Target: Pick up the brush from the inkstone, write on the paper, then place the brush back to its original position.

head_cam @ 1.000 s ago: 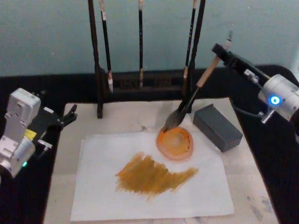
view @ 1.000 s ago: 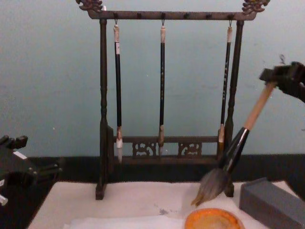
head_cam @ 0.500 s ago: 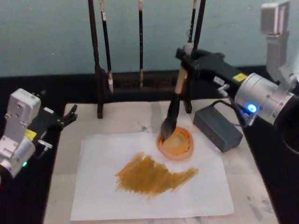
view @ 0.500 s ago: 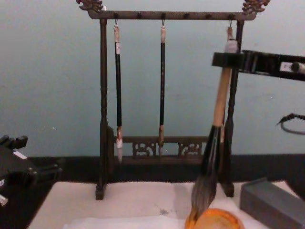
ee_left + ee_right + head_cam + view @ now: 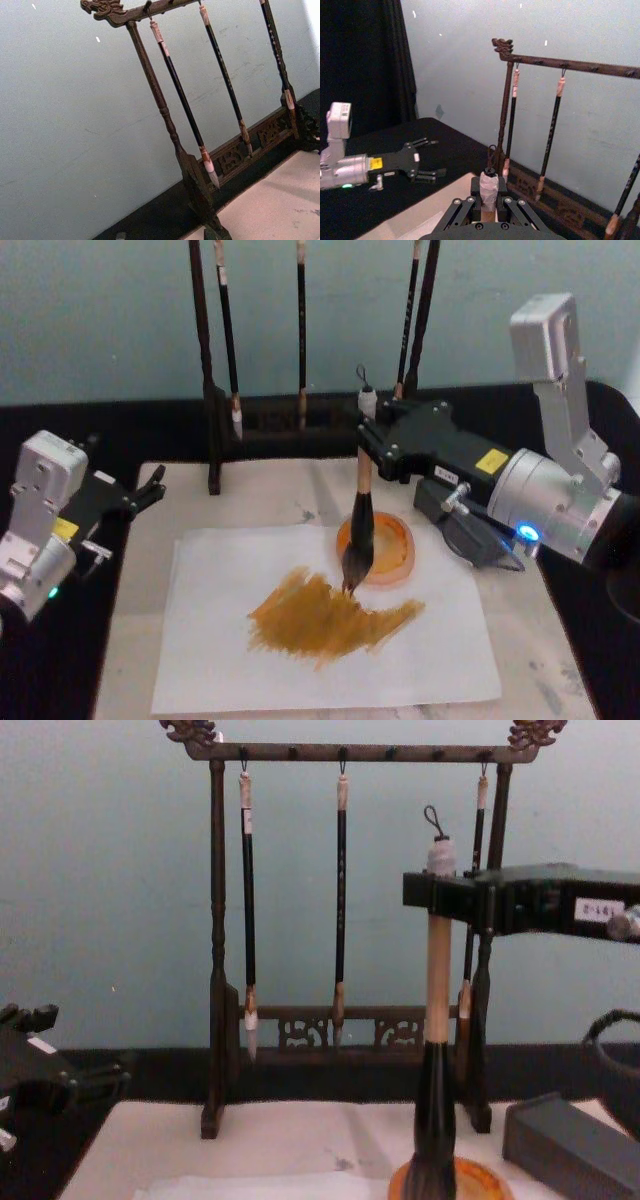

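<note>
The brush stands almost upright, its long axis vertical: white cap and dark loop on top, bushy bristles pointing down. The right claw is clenched on the tan wooden handle just under the cap. The bristle tip is still above the paper at the upper edge of a streaky ochre patch, just beside the round orange dish. The paper is thin, white and flat, lying on a beige felt mat. A yellow sticker on the right arm is unreadable. The left claw rests at the black tabletop's left side, fingers released. Three thin brushes hang on a carved dark rack behind.
</note>
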{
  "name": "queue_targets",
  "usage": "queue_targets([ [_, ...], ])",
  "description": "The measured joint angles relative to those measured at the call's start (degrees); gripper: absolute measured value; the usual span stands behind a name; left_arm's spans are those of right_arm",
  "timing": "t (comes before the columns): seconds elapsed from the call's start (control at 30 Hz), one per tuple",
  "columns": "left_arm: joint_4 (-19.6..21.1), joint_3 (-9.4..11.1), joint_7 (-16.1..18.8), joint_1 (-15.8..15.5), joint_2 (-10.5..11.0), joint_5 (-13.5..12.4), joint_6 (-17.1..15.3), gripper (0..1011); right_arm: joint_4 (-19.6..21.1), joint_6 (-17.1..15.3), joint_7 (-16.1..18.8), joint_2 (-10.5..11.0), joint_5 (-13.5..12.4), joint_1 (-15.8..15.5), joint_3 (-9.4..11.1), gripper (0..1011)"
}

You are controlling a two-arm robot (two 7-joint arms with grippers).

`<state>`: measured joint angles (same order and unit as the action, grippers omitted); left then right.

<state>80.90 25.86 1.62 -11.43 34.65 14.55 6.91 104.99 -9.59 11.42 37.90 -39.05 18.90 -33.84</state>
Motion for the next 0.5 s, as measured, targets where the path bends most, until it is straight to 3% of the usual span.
queue_targets([
  [0.5, 0.0, 0.0, 0.0, 0.0, 0.0, 0.0, 0.0, 1010, 0.91, -1.13, 0.31, -1.06, -0.56, -4.89, 1.36, 162],
])
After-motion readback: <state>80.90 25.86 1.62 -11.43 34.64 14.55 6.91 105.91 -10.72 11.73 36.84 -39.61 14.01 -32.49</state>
